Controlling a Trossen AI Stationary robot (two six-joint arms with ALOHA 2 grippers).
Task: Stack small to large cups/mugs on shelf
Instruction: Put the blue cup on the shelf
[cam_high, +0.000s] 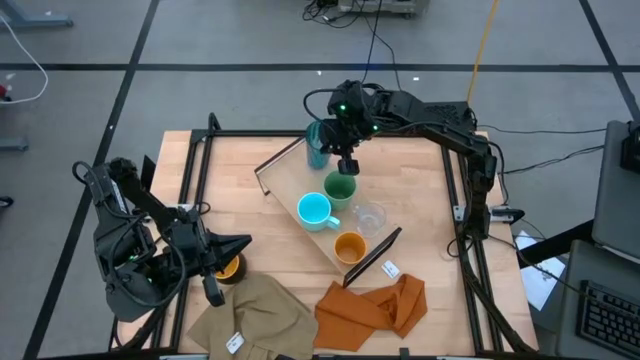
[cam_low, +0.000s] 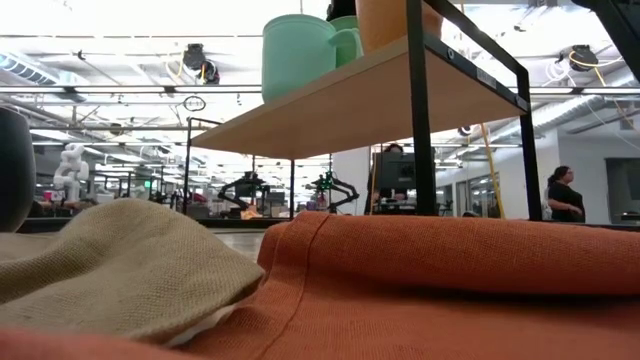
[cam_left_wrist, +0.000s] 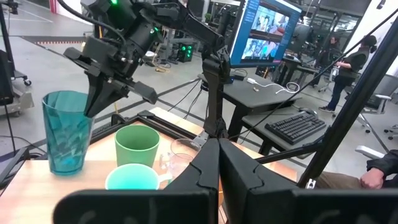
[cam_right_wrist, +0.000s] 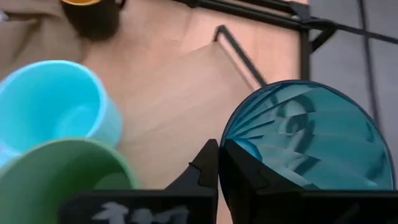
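The shelf (cam_high: 288, 185) lies slantwise across the table. On it stand the ribbed teal cup (cam_high: 316, 147), green cup (cam_high: 340, 187), light-blue mug (cam_high: 314, 210), clear tumbler (cam_high: 370, 217) and orange cup (cam_high: 349, 246), all upright. The dark mug with yellow inside (cam_high: 229, 268) stands on the table near the left edge. My right gripper (cam_right_wrist: 217, 163) is shut and hangs over the shelf between the teal cup (cam_right_wrist: 311, 137) and the green cup (cam_right_wrist: 62, 174). My left gripper (cam_high: 245, 241) is shut and level beside the dark mug, pointing at the shelf. My right gripper comes from above, pointing down, its shut fingertips (cam_left_wrist: 92, 107) close beside the teal cup's rim (cam_left_wrist: 84, 99) on the side facing the green cup. I cannot tell whether they touch the rim. The teal cup stands upright on the shelf.
A tan cloth (cam_high: 255, 315) and an orange cloth (cam_high: 375, 305) lie at the table's near edge. A white tag (cam_high: 390, 268) lies by the shelf's near bracket. Black frame rails (cam_high: 195, 170) run along the table's sides. Bare wood shows left of the shelf.
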